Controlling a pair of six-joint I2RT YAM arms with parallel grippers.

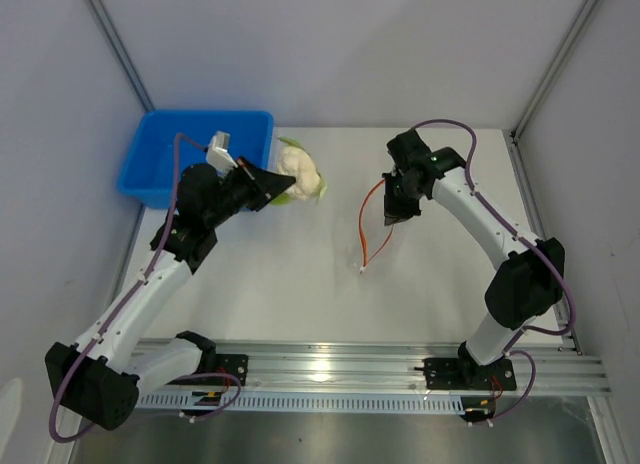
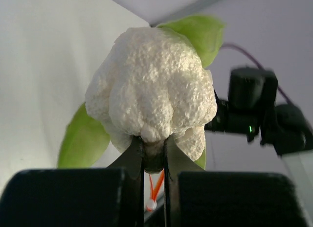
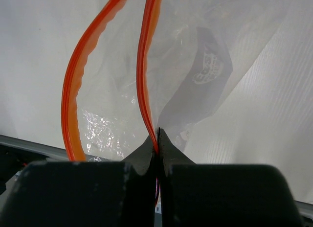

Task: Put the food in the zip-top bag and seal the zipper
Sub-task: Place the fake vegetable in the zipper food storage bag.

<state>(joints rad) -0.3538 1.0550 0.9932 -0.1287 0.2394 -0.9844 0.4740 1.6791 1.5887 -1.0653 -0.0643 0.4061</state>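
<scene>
The white cauliflower (image 2: 151, 90) with green leaves is clamped at its base between the nearly closed fingertips of the left gripper (image 2: 153, 148) and projects beyond them, just right of the blue bin (image 1: 160, 169). Across the table (image 1: 300, 294), the right gripper (image 3: 157, 139) is pinched tight on one strip of the zipper (image 3: 144, 65). The other strip bows away, leaving the zip-top bag (image 3: 205, 80) open-mouthed.

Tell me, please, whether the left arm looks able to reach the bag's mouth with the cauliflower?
Probably yes: the right end effector holds one zipper strip, so the zip-top bag gapes, and only table separates it from the cauliflower.
</scene>
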